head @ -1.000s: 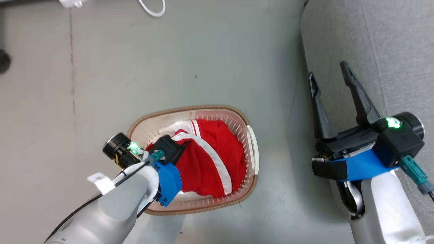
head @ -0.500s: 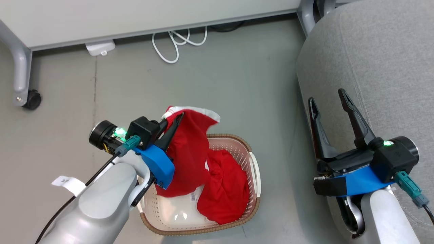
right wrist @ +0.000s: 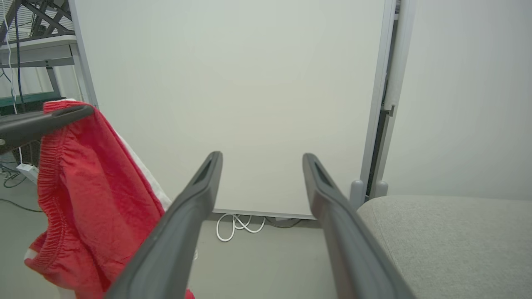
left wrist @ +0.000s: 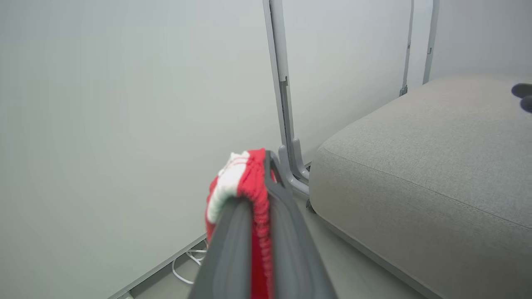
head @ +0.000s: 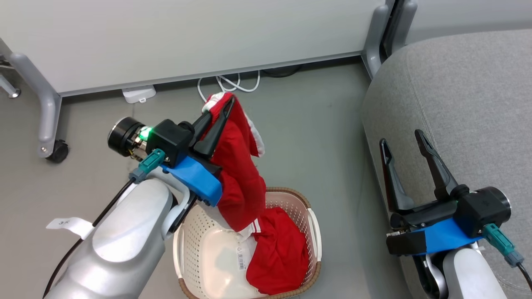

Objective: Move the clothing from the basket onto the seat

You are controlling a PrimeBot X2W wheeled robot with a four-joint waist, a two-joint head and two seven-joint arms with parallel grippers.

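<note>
Higher than half a second ago, the left gripper [head: 220, 113] has drawn a red fabric garment with white trim [head: 240, 174] further up out of the cream-white perforated plastic basket with a brown woven-look rim [head: 312, 232]. The head camera has tilted up as well, so the whole scene sits lower in that view.

From the head, the left gripper is clenched on the garment's waistband. The cloth hangs down from it, and its lower end reaches the mouth of the basket. Whether it touches what lies inside cannot be told. A second red garment [head: 278, 253] lies crumpled in the basket's right half, beside a barcode sticker [head: 241, 257] on the bare bottom. The basket stands on the grey floor [head: 320, 137], just left of the large light grey upholstered seat [head: 469, 91]. The right gripper [head: 401, 139] hangs over the seat's near edge, fingers spread and grasping nothing.

From the left wrist, the left gripper [left wrist: 255, 187] pinches the gathered red and white waistband [left wrist: 239, 174] tight between its fingers. The seat [left wrist: 436, 158] lies ahead to the right.

From the right wrist, the right gripper [right wrist: 262, 160] stands released. The held garment [right wrist: 87, 195] dangles at the left, and the seat [right wrist: 449, 236] is at the lower right. A coiled white cable [right wrist: 237, 226] lies on the floor by a pale panel [right wrist: 232, 83].
</note>
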